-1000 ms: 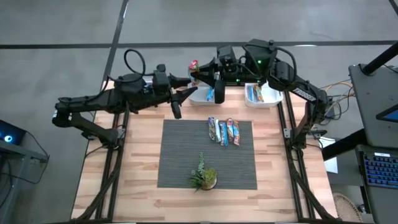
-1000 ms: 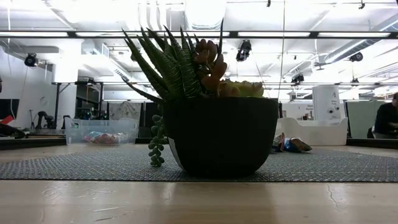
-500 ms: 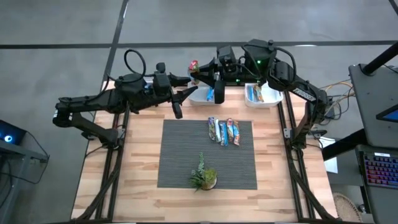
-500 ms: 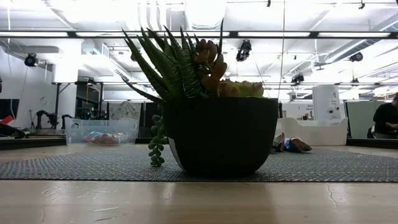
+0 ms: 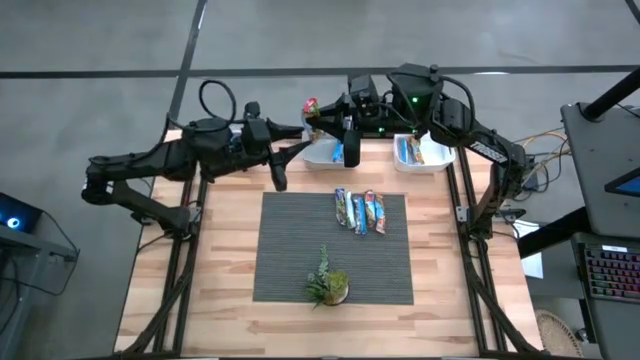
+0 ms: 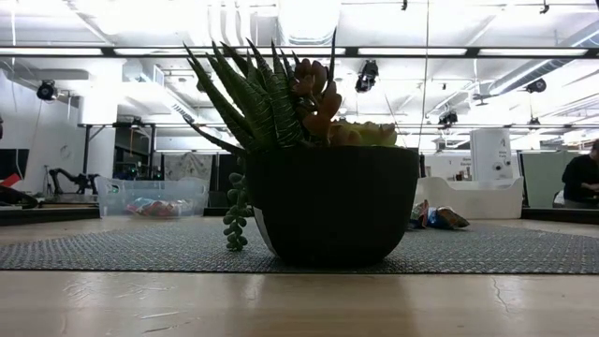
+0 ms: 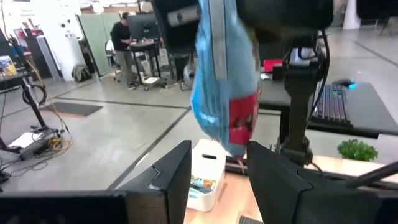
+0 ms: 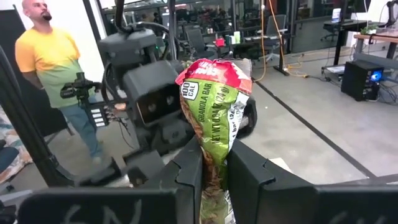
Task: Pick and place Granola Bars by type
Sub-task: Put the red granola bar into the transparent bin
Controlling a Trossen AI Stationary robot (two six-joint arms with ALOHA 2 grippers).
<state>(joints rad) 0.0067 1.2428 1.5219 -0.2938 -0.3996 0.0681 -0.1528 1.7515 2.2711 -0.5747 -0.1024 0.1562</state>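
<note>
Overhead, the wooden table [image 5: 220,290] carries a grey mat [image 5: 290,250] at its middle. Both dark arms reach beyond the mat's far edge. The left gripper [image 5: 293,166] hovers off the mat's far left corner with its fingers partly open. The right gripper [image 8: 214,168] is lifted past the mat's far edge, clamped on one granola bar [image 8: 214,106] that stands upright. Two white bins [image 5: 320,157] [image 5: 430,167], each holding bars, sit just beyond that edge. A cluster of granola bars [image 5: 360,211] lies on the mat's far right part. A small plant [image 5: 328,283] stands near the mat's near edge.
</note>
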